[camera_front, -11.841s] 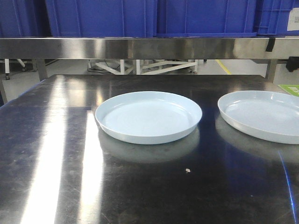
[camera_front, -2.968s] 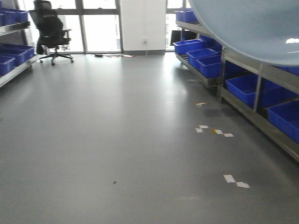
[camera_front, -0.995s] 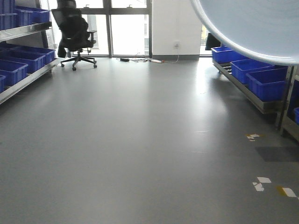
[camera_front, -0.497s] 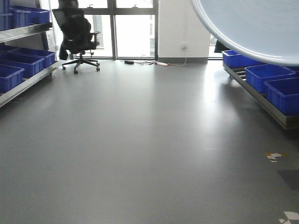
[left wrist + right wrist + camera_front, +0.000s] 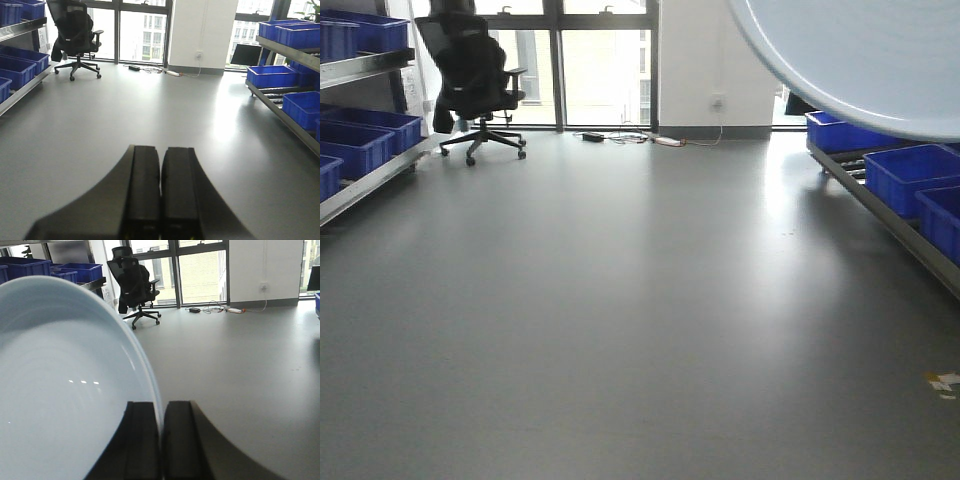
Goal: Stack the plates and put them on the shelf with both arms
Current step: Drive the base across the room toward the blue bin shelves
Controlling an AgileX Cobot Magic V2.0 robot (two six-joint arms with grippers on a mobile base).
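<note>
Right gripper [image 5: 162, 407]: jaws clamped on rim of plate [image 5: 60, 390], one finger each side, plate's inner face left of fingers. Front view: same plate fills upper right corner, tilted, aloft over grey floor [image 5: 620, 300]. Left gripper [image 5: 161, 150]: jaws pressed together, nothing between. Office chair [image 5: 470, 75] by windows. Blue crates [image 5: 905, 175] on right rack [image 5: 880, 215]; more on left rack [image 5: 365, 190].

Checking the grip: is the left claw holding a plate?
No, the left claw is shut on nothing, with only grey floor ahead.
</note>
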